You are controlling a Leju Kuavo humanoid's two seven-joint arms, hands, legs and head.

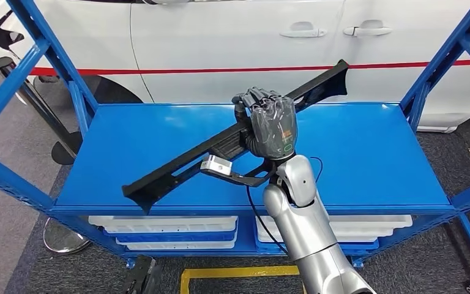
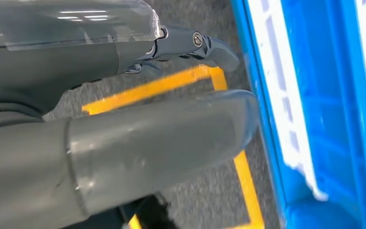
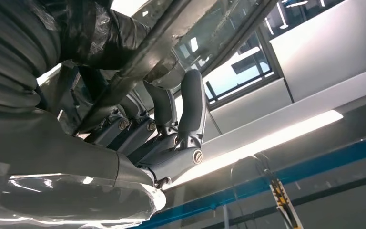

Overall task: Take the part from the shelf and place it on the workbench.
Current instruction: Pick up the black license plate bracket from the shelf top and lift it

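Behind the blue metal shelf (image 1: 128, 138) stood a white car (image 1: 220, 37); I saw my right hand (image 1: 272, 125) gripping the long black plastic part (image 1: 177, 166) above that shelf, fingers (image 3: 190, 107) wrapped around it; left hand (image 2: 124, 143) fingers' state unclear.

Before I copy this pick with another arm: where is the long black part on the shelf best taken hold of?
Near its middle, from above, as the right hand grips it now. The black part is long, narrow and lies diagonally across the blue shelf; a mid-length grip likely keeps both ends balanced.

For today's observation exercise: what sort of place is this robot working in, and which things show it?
Probably a car factory or workshop: a white car stands behind a blue steel shelf, and the right hand grips a long black trim part.
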